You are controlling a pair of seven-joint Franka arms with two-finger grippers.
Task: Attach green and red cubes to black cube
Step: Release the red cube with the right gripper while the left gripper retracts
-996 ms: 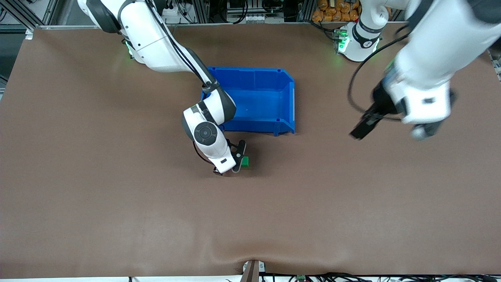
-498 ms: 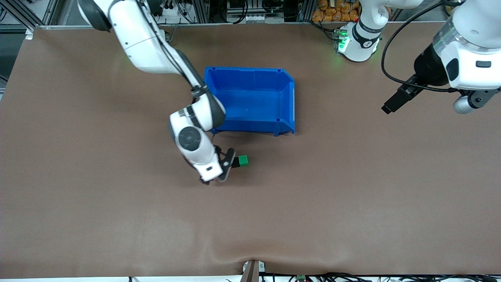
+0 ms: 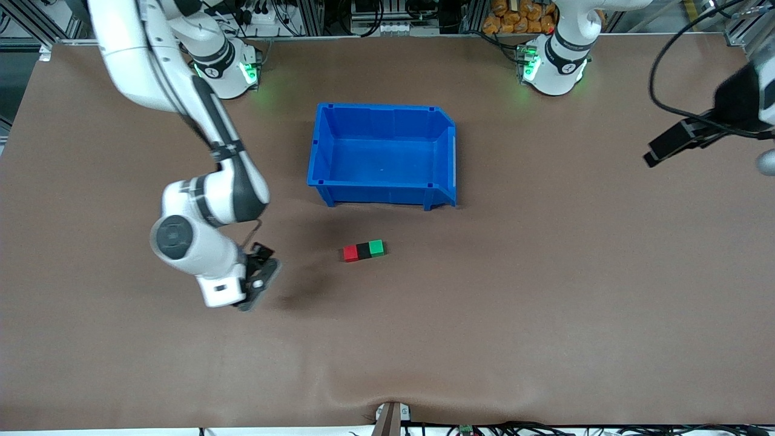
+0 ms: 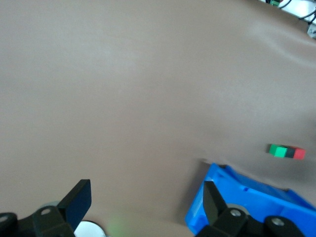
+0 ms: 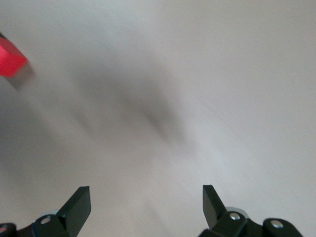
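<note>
Your table (image 3: 545, 315) is covered edge to edge in a plain brown mat, with a slight ripple in it at the edge nearest the front camera. Along the top of the front view, above the robots' bases, stand aluminium framing, cables and a stack of orange items (image 3: 521, 15).

The blue bin (image 3: 445, 154) sits mid-table with nothing in it. Nearer the front camera than the bin, three cubes lie in one touching row on the mat: the red cube (image 3: 350, 253) toward the right arm's end, the black cube (image 3: 363, 251) between, and the green cube (image 3: 376, 247) toward the left arm's end. The left wrist view shows the same row, green cube (image 4: 280, 151) to red cube (image 4: 298, 154), lying just off the bin's corner (image 4: 217, 197).

Your right gripper (image 3: 259, 284) hangs over bare mat, well apart from the row toward the right arm's end, its fingers (image 5: 76, 207) spread wide and holding nothing; the red cube (image 5: 10, 58) shows at the edge of its wrist view. Your left gripper (image 4: 145, 207) is up at the left arm's end of the table, fingers (image 4: 79, 200) likewise spread wide and empty.

Open mat surrounds the row on every side except toward the bin.
</note>
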